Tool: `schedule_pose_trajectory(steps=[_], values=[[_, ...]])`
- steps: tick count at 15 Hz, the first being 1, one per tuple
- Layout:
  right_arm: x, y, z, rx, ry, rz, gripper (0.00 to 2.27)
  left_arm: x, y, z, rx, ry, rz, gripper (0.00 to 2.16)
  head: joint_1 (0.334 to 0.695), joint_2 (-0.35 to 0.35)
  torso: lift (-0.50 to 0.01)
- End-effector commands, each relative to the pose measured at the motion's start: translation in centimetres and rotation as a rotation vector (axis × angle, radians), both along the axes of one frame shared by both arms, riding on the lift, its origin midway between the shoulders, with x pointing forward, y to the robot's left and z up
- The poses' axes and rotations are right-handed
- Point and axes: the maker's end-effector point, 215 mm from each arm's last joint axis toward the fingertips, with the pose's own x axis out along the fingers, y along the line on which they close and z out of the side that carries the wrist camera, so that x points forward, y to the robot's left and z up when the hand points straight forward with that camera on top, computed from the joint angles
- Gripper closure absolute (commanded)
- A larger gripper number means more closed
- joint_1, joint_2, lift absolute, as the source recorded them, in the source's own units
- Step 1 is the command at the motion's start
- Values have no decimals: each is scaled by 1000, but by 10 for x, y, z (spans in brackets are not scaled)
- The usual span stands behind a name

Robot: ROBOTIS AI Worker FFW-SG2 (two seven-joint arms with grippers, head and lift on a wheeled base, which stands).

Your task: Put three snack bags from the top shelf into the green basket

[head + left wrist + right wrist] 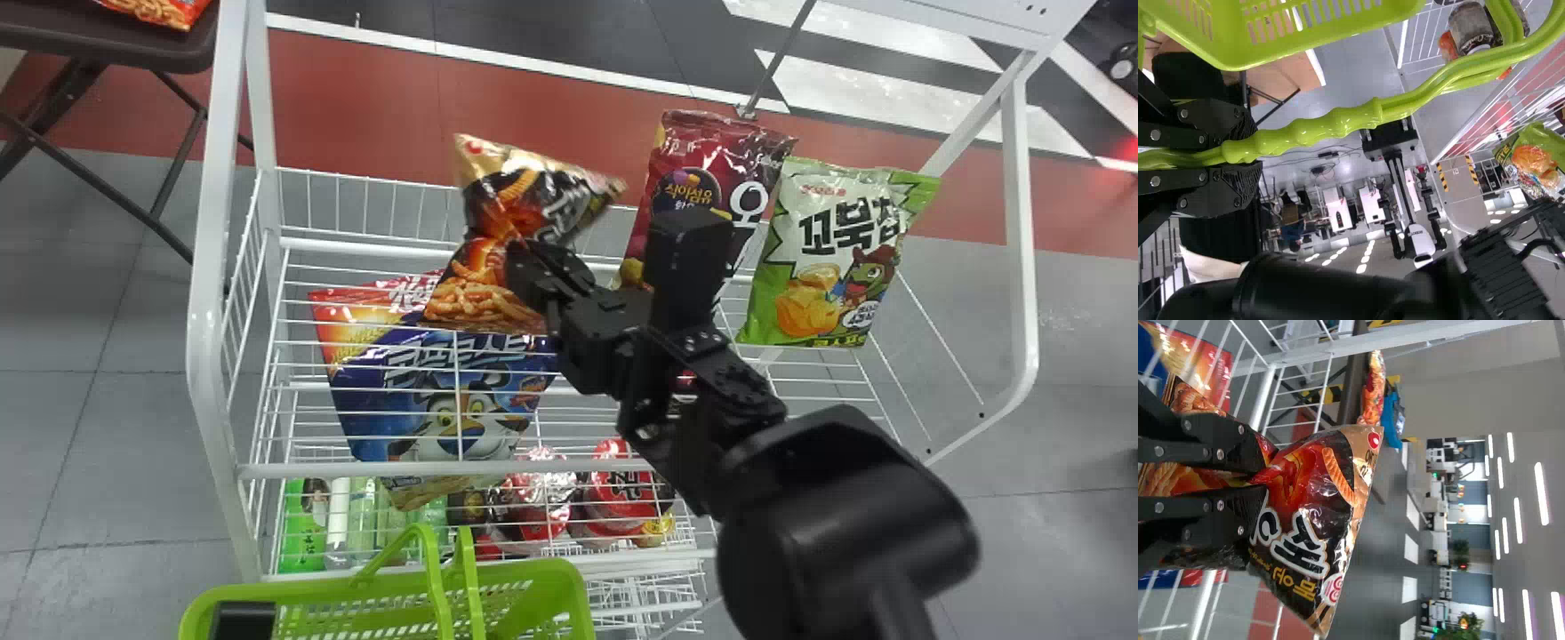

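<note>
1. The right gripper (517, 260) pinches a black-and-orange snack bag (484, 298) above the white wire rack (356, 469).
2. The left gripper (244, 620) has its fingers closed around the green basket's (573, 591) handles.
3. Maroon (702, 147) and green (813, 240) snack bags sit side by side at the rack's right, a blue bag (462, 418) at left.

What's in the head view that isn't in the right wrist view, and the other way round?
The head view adds the green basket, the maroon snack bag and the green snack bag.

The right wrist view adds ceiling lights and a plant.

Both have the right gripper pinching the gold-and-black snack bag, and the white wire rack.
</note>
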Motion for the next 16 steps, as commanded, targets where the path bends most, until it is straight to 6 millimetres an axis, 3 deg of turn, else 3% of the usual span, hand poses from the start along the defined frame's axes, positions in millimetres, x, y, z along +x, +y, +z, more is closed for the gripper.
schedule_pose_trajectory(steps=[1, 6, 8, 10, 12, 14, 16], values=[[-32, -17, 4, -14, 82, 0, 2250, 1, -1, 1, -1, 0, -4, 2142, 695, -350, -50], [-123, -63, 16, -83, 313, 6, 2250, 3, -3, 2, -9, -1, 2, 2142, 695, -350, -50], [-165, -80, 5, -121, 436, -12, 2250, 3, -5, 3, -13, -3, 3, 2142, 695, -350, -50], [-173, -76, 35, -63, 384, 14, 2250, 3, -6, 2, -15, -3, 8, 2142, 695, -350, -50], [-197, -62, 51, 62, 392, 85, 2250, 4, -6, 3, -16, -8, 11, 2142, 695, -350, -50], [-214, -59, 41, 110, 439, 95, 2250, 4, -6, 3, -17, -10, 11, 2142, 695, -350, -50], [-229, -65, 17, 135, 519, 76, 2250, 4, -5, 4, -20, -12, 15, 2142, 695, -350, -50]])
